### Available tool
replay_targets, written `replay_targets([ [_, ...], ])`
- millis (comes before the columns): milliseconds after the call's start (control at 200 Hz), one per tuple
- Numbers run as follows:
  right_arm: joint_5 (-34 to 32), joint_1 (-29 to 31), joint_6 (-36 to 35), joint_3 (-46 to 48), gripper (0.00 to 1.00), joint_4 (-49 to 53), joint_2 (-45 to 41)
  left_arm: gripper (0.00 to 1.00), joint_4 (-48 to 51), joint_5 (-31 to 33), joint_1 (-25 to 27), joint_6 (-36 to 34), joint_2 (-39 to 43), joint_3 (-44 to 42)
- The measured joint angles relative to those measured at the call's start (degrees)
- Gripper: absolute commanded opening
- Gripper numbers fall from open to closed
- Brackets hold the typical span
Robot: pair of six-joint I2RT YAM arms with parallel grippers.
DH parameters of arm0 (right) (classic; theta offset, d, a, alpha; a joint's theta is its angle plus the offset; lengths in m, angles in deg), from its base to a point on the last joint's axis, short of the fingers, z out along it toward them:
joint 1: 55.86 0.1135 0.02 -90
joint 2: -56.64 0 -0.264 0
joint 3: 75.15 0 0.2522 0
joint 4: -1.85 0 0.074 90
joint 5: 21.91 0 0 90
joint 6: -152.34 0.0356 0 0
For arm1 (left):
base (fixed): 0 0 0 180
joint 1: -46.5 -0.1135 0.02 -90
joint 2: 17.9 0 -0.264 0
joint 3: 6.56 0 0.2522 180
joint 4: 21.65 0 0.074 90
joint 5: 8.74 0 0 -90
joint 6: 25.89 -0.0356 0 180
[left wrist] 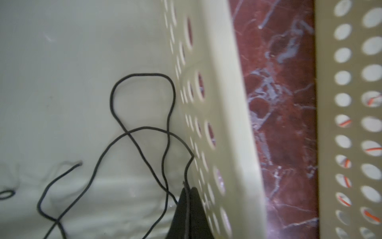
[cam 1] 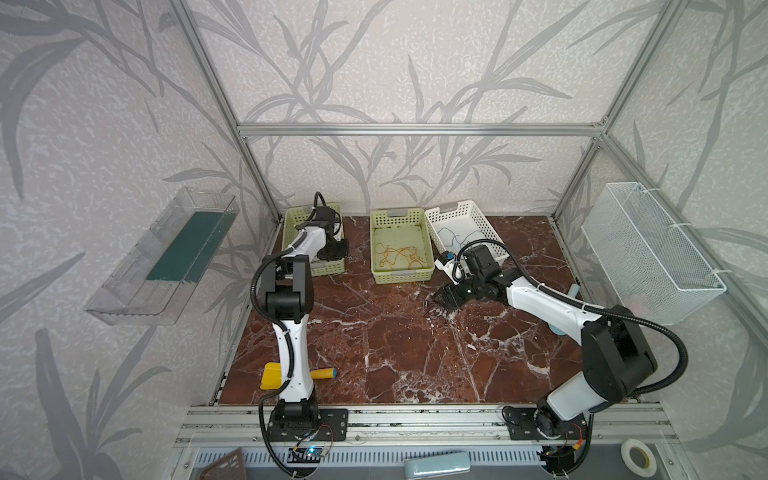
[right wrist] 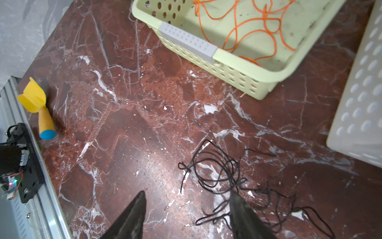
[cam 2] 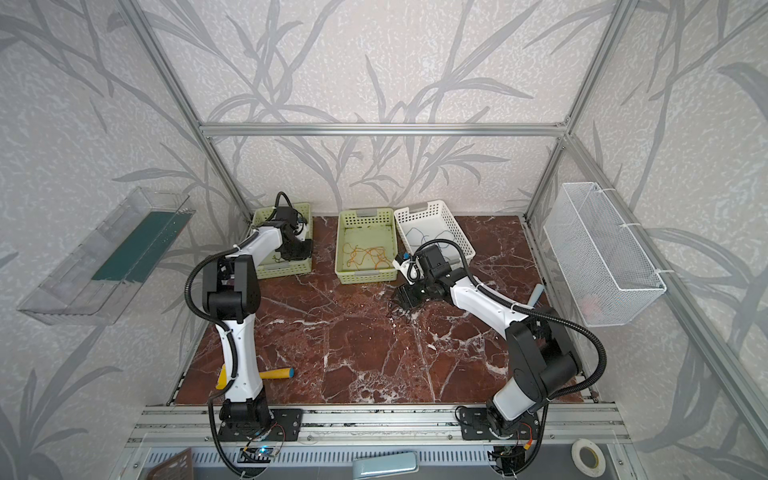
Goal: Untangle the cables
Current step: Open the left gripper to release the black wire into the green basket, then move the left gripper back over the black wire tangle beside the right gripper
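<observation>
My left gripper (left wrist: 187,191) is inside the left green basket (cam 1: 291,226), shut on a dark cable (left wrist: 144,74) that loops over the basket floor. In both top views that gripper (cam 1: 332,249) (cam 2: 297,249) sits low in the basket. On the marble lies a tangle of dark cables (right wrist: 219,173) (cam 1: 436,312) (cam 2: 399,312). My right gripper (right wrist: 187,194) (cam 1: 442,300) hovers open just over it, one finger above the strands. Orange cables (cam 1: 401,255) (right wrist: 248,24) lie in the middle green basket (cam 1: 376,249). Blue cables (cam 1: 457,239) lie in the white basket (cam 1: 446,210).
A yellow tool with a blue tip (cam 1: 322,374) (right wrist: 42,115) lies at the front left, partly behind the left arm. A wire mesh basket (cam 1: 648,253) hangs on the right wall, a clear tray (cam 1: 166,257) on the left wall. A pale blue object (cam 1: 575,289) lies behind the right arm.
</observation>
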Motion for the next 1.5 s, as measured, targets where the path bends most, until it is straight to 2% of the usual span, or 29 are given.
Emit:
replay_targets([
  [170,-3.5,-1.8,2.7,2.5,0.63,0.1,0.0,0.42,-2.1,1.0,3.0,3.5,6.7,-7.9],
  [310,-7.0,-2.2,5.3,2.7,0.60,0.1,1.6,0.63,-6.3,3.9,3.6,5.1,17.2,-18.0],
  [390,-8.3,-2.3,6.4,2.7,0.57,0.0,3.8,0.71,-8.8,6.0,4.1,5.2,23.2,-21.6],
  [565,-11.8,-2.3,8.4,2.7,0.54,0.1,6.6,0.72,-13.6,9.9,7.5,4.5,33.4,-26.0],
  [805,-13.4,-3.9,10.3,0.9,0.51,-0.3,7.2,0.65,-22.7,11.3,20.9,-1.1,39.3,-36.7],
  [975,-13.5,-5.1,10.6,0.9,0.50,-0.6,8.7,0.65,-25.6,8.8,29.8,-3.0,36.5,-38.1],
  [1135,-13.4,-5.2,10.6,-1.0,0.39,-0.7,10.6,0.64,-28.8,5.6,34.8,-0.7,31.1,-38.1],
  [1294,-13.4,-5.2,10.5,-1.1,0.28,-0.9,10.7,0.64,-30.3,1.2,37.3,3.5,25.0,-38.1],
  [1504,-13.3,-5.2,10.4,-1.1,0.19,-0.9,10.8,0.62,-32.9,-2.3,37.6,8.2,23.1,-38.1],
])
